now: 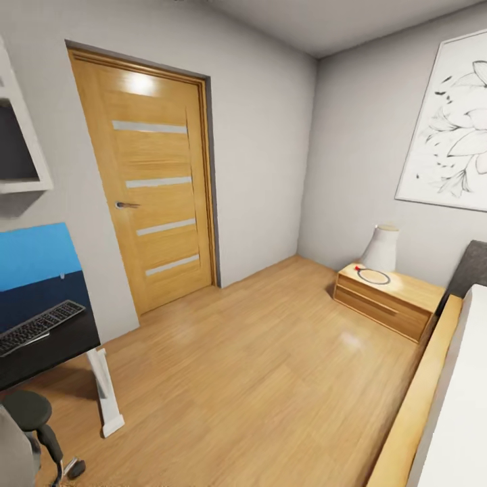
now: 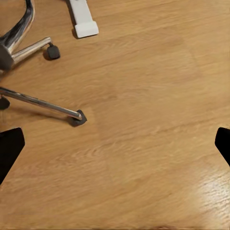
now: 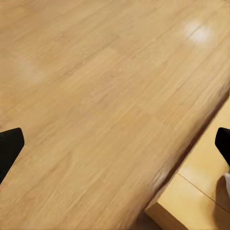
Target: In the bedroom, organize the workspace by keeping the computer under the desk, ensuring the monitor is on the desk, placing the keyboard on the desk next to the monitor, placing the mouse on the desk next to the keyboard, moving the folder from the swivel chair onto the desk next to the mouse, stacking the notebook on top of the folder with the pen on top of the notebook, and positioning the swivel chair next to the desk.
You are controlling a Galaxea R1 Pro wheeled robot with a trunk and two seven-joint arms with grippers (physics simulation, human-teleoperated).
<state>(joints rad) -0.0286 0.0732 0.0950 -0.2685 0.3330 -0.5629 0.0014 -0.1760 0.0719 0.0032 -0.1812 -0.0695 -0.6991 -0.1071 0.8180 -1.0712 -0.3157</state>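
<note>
The desk (image 1: 64,348) shows its black top, blue back panel and white pedestal leg (image 1: 105,392) at the far left of the head view. The slim keyboard (image 1: 37,327) lies on it. Below the desk end, a black armrest of the swivel chair (image 1: 27,409) and one caster show. In the left wrist view the chair's chrome base (image 2: 28,100) and the desk's white foot (image 2: 84,21) rest on the wood floor. My left gripper (image 2: 115,146) is open over bare floor beside that base. My right gripper (image 3: 115,146) is open over floor near the bed frame (image 3: 196,191).
A wooden door (image 1: 159,182) stands shut in the far wall. A low wood nightstand (image 1: 385,297) with a white lamp (image 1: 381,249) sits at the right, beside the bed frame (image 1: 412,406). Open wood floor spans the middle.
</note>
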